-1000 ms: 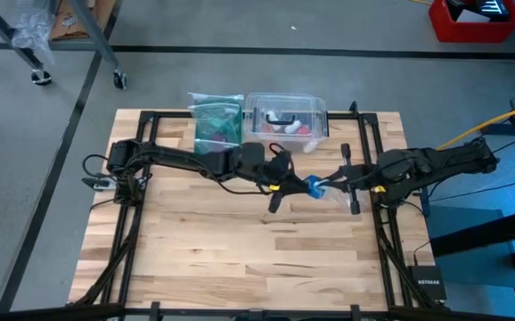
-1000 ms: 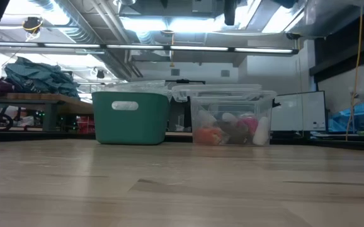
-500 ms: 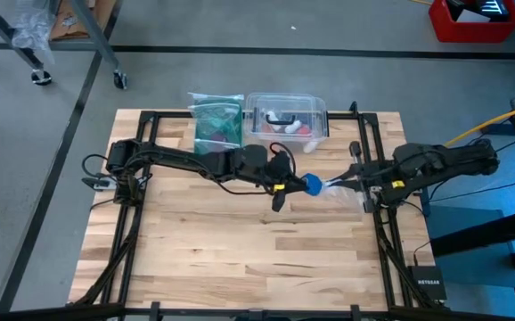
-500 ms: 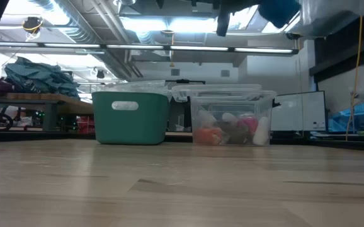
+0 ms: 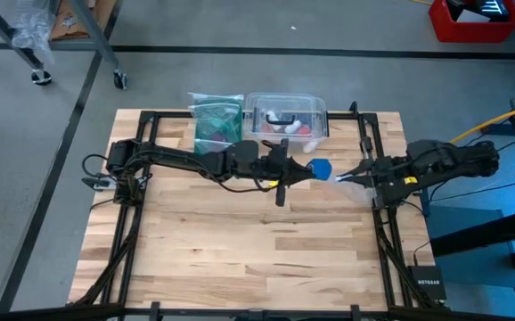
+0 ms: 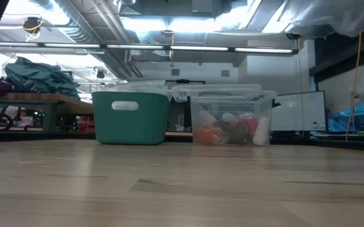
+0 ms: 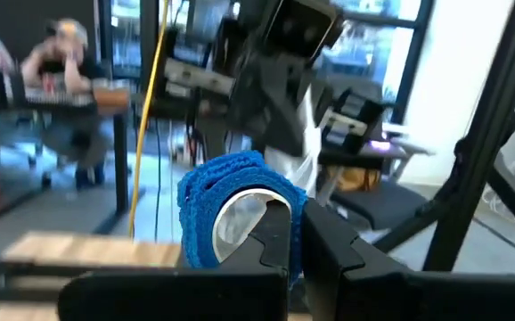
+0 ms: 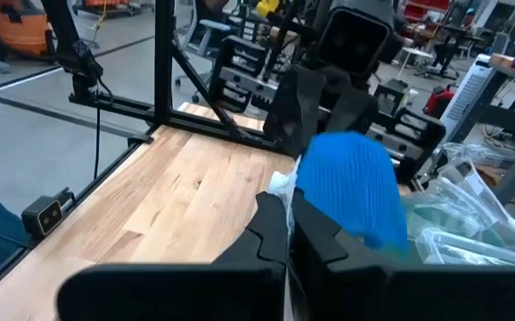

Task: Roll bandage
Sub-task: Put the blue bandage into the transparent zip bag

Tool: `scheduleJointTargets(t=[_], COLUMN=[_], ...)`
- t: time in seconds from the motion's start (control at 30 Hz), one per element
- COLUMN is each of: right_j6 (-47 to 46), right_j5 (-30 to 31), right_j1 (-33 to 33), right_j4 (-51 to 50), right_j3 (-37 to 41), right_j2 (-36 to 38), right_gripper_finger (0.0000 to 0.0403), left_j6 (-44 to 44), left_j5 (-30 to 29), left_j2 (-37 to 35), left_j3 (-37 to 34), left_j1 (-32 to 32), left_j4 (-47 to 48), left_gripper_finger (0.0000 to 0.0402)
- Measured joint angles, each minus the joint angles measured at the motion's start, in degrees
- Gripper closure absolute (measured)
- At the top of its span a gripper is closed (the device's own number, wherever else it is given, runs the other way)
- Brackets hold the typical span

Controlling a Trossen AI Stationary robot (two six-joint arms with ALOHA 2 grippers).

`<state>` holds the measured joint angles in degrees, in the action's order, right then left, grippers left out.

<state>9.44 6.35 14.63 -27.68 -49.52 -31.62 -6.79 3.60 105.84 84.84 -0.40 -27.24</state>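
The bandage [image 5: 320,168], a light, soft, crushable blue roll, is clamped in the left gripper [image 5: 304,169] jaws above the surface [image 5: 240,250]; the right gripper [image 5: 351,176] jaws are together on a clear plastic bag [image 5: 345,177]; grip the roll's rim.

Both claws [image 5: 304,169] [image 5: 342,177] shut, facing.

A: In the low view, can you see either arm?

B: No. Only a crinkled clear plastic zip bag [image 6: 324,17] shows, cut off by the upper edge above the clear plastic box [image 6: 231,118]. What lies inside that box is too blurred to name, beyond pink and orange lumps.

A: And the bandage [image 7: 231,209]?

B: In the left wrist view its lower part is hidden behind the left gripper [image 7: 295,234] and its dark fingers [image 7: 271,234]. In the right wrist view the bandage blocks only the lower part of the other arm's fingers behind it.

A: From above?

B: The contents of the green bin [image 5: 215,122] beside the box are too small to tell.
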Motion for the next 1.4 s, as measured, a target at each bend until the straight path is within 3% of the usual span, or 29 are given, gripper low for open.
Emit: scheduleJointTargets(t=[0.5, 0.97, 1.4], right_j6=[3.0, 6.1, 6.1], right_j5=[0.7, 5.2, 5.0], right_j1=[0.0, 0.0, 0.0], right_j4=[3.5, 8.3, 8.3], right_j3=[0.0, 0.0, 0.0], right_j2=[1.9, 1.6, 1.6], right_gripper_finger=[0.0402, 0.0402, 0.0402], left_j6=[3.2, 7.4, 10.3], left_j5=[-5.6, -5.8, -7.1], left_j2=[0.0, 0.0, 0.0], left_j3=[0.0, 0.0, 0.0], left_j1=[-0.3, -2.8, -3.0], left_j4=[-12.9, -15.7, -13.6], left_gripper_finger=[0.0401, 0.0401, 0.0401])
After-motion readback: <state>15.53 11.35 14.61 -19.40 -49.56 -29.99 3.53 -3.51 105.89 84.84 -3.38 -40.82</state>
